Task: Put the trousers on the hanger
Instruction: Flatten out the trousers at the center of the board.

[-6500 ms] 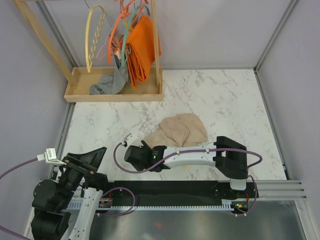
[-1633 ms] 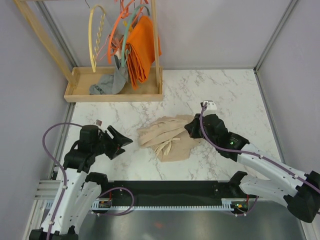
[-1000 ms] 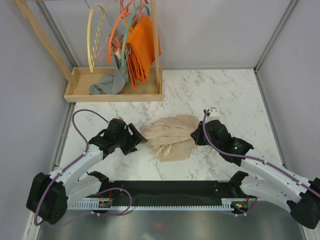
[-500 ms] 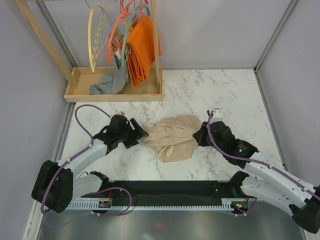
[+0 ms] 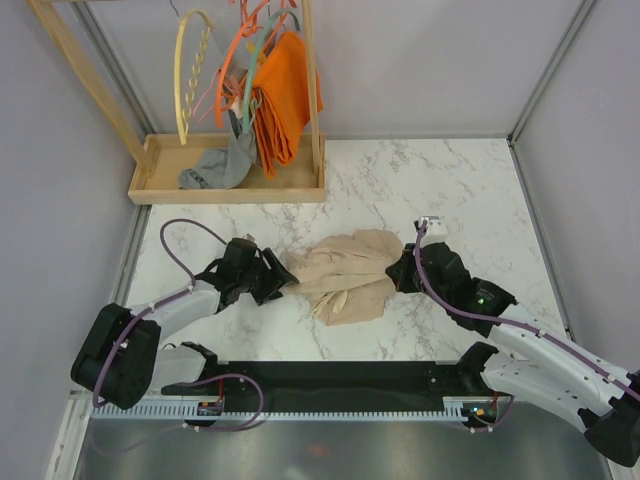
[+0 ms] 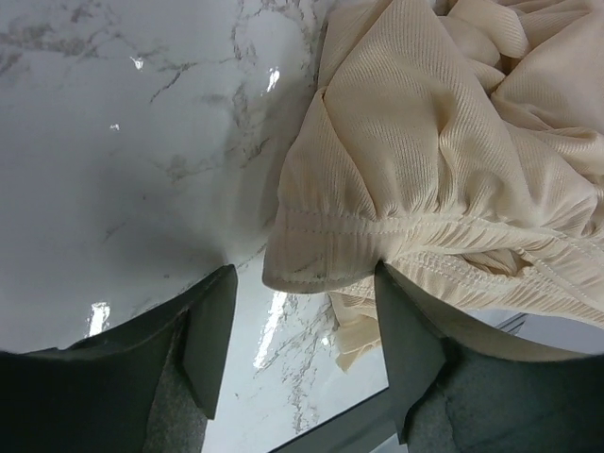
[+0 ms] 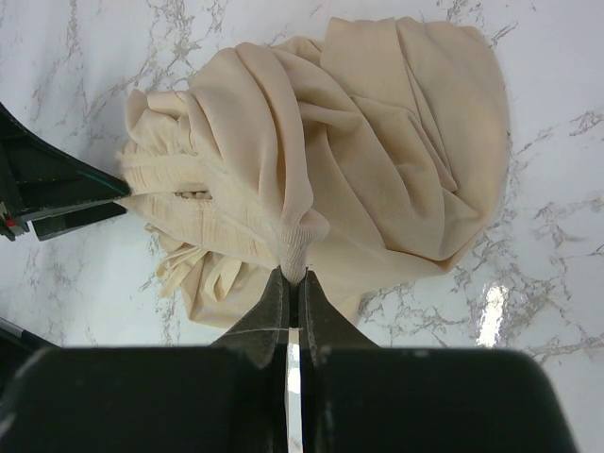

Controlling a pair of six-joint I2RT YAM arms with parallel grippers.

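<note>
Grasping stage, ahead of any lift: pinching a raised fold of the trousers (image 7: 311, 160) in the right gripper (image 7: 293, 300), pressed together on the cloth right at its tips. Straddling the gathered waistband corner with the left gripper (image 6: 307, 316), spread wide, one finger (image 6: 209, 344) each side of the hem, apparently not yet clamped. Trousers heaped on the table (image 5: 450, 190) between both grippers; hanger (image 5: 190, 80) up on the rack (image 5: 83, 75), well beyond the left gripper, untouched. Next, probably: closing the left on the waistband, then lifting with both to stretch the cloth out for the hanger; risk of catching only one layer. Against a second and a half ago: left gripper brought from well apart right up to the waistband, heap drawn narrower
</note>
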